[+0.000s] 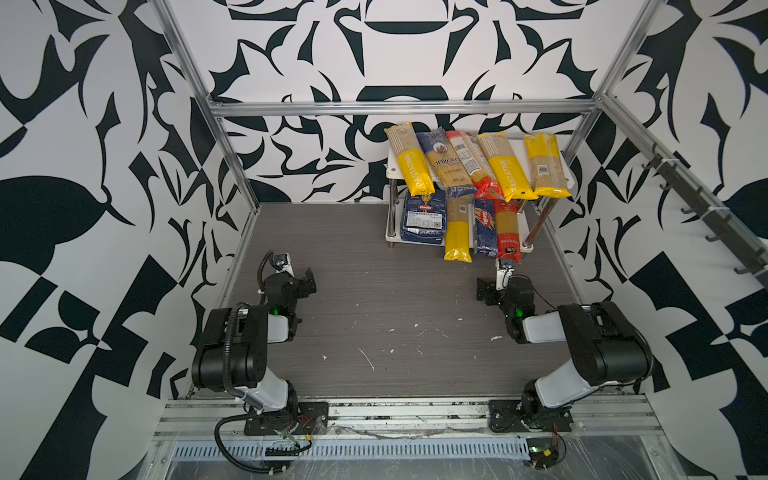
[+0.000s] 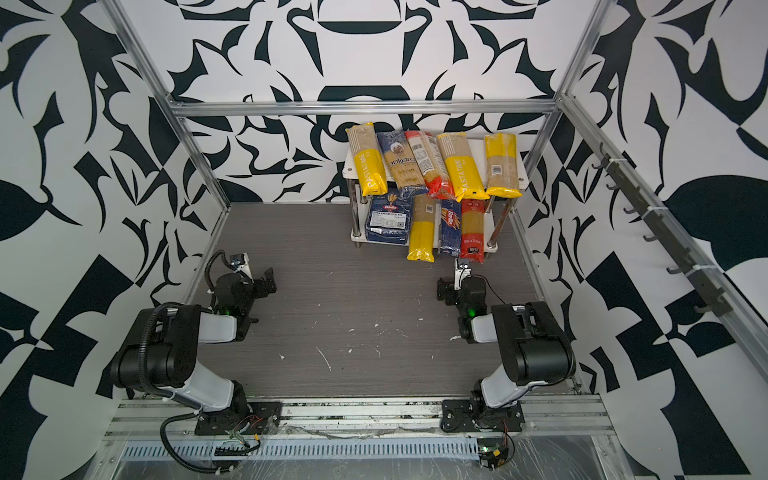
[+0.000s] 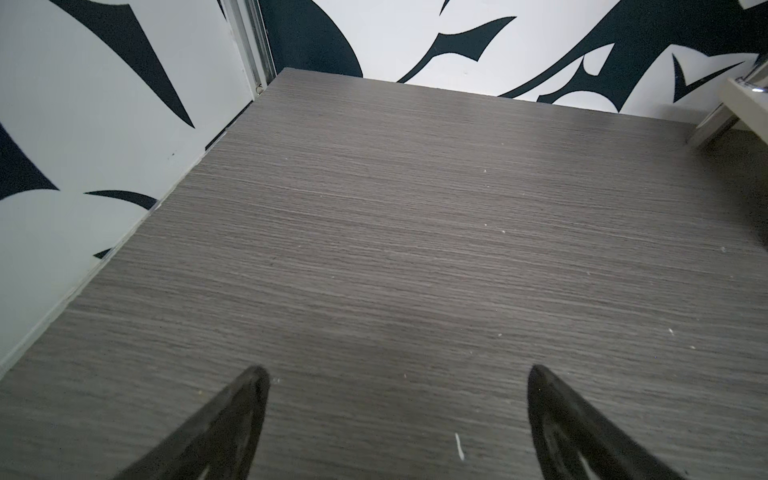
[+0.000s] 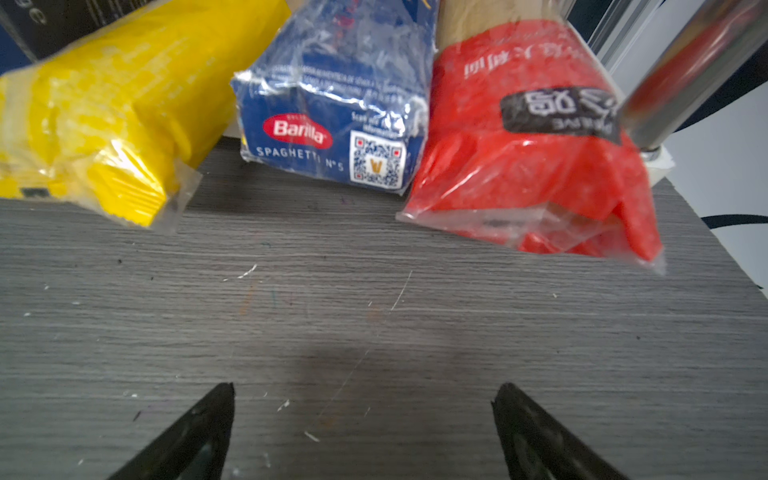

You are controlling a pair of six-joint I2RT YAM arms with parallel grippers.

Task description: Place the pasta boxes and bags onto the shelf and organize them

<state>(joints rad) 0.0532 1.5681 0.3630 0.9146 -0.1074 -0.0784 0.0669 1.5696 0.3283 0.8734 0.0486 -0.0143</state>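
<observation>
In both top views the shelf (image 1: 392,166) (image 2: 350,166) stands at the back right. Its upper board carries several bags side by side, from a yellow PASTATIME bag (image 1: 411,162) to a yellow-ended bag (image 1: 544,166). The lower board holds the wide Barilla box (image 1: 424,218) (image 2: 388,220), a yellow-ended bag (image 1: 457,232) (image 4: 104,124), the narrow spaghetti box (image 1: 485,228) (image 4: 340,104) and a red bag (image 1: 507,232) (image 4: 532,158). My right gripper (image 1: 484,289) (image 4: 363,386) hangs open and empty just in front of these. My left gripper (image 1: 309,278) (image 3: 397,370) is open over bare table at the left.
The grey wood-grain tabletop (image 1: 374,311) is walled by black-and-white patterned panels on aluminium frame posts (image 1: 232,158). A rail of dark hooks (image 1: 698,199) runs along the right wall. A chrome shelf post (image 4: 685,75) stands beside the red bag.
</observation>
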